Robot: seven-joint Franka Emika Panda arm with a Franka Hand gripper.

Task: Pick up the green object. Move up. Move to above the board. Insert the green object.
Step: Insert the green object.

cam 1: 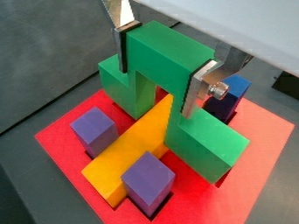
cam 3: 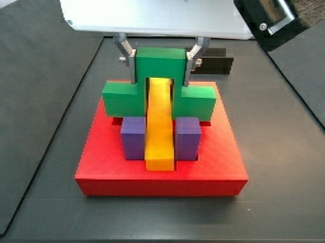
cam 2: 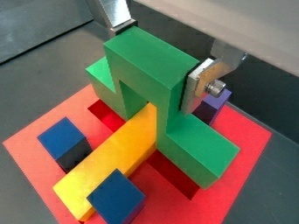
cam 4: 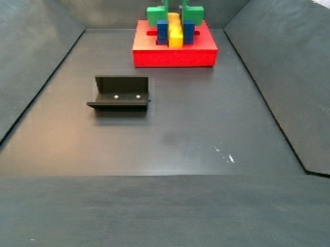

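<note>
Just above the board (cam 3: 114, 169) hangs the green object (cam 3: 160, 87), its arch straddling the long yellow bar (cam 3: 159, 123) so the bar runs right under the raised middle cube, with the two lower cubes down on either side of it. The gripper (cam 1: 166, 59) is pinching that raised middle cube, one silver finger (cam 1: 212, 80) flat against each side face, and you can see the same grip in both wrist views. Purple blocks (cam 1: 93, 129) stand on the red slab next to the bar, and a wrist view shows them as blue. The green legs are not down in the slots. In a side view the whole red board sits toward the far end of the dark tabletop (cam 4: 180, 125), and the fixture (cam 4: 120, 94) stands well apart from it, nearer the middle.
</note>
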